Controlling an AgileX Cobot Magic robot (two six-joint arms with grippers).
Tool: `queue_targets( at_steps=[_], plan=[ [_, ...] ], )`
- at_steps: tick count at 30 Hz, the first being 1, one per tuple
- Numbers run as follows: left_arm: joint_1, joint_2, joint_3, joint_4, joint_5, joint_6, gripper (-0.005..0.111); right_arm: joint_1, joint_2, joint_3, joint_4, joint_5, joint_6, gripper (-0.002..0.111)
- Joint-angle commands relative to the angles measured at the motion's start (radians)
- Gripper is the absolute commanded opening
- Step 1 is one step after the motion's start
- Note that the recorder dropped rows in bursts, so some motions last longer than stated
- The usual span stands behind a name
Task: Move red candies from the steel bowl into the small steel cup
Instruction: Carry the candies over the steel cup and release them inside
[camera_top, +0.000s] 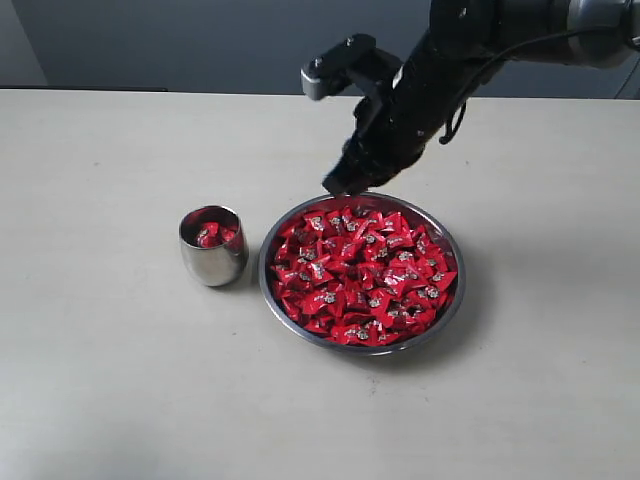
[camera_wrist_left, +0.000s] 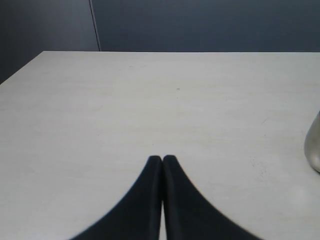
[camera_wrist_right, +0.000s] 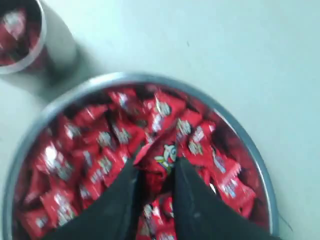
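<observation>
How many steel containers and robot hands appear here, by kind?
Wide shallow shiny steel bowl: 1
Small rounded shiny steel cup: 1
Black robot hands: 2 (left hand; right hand pinching one red wrapped candy)
Total: 4
Loose candies: too many to count.

The right gripper (camera_top: 345, 185) is matte black, its two fingers (camera_wrist_right: 120, 200) smooth and tapered — behind it on the wrist sit a grey boxy camera (camera_top: 335, 65) and a looping black cable (camera_top: 458, 125). The left gripper (camera_wrist_left: 162, 159) looks alike — black, curved.

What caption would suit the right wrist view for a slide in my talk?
The right fingers pinch one red candy above the steel bowl; the small steel cup holds a few.
</observation>
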Motion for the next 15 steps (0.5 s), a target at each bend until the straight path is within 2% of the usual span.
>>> queue_targets(
  at_steps=[1,3,9,15],
  plan=[
    [-0.01,-0.005,0.005,-0.001,-0.008,-0.001,0.0,0.009,0.02,-0.075,0.324,-0.063,-0.14,0.0],
    [-0.01,-0.005,0.005,-0.001,-0.008,-0.001,0.0,0.046,0.049,-0.122,0.393,-0.061,-0.175,0.0],
    [-0.01,-0.005,0.005,-0.001,-0.008,-0.001,0.0,0.156,0.16,-0.222,0.383,-0.042,-0.175,0.0],
    [-0.01,-0.005,0.005,-0.001,-0.008,-0.001,0.0,0.196,0.243,-0.284,0.383,-0.017,-0.173,0.0]
  ],
)
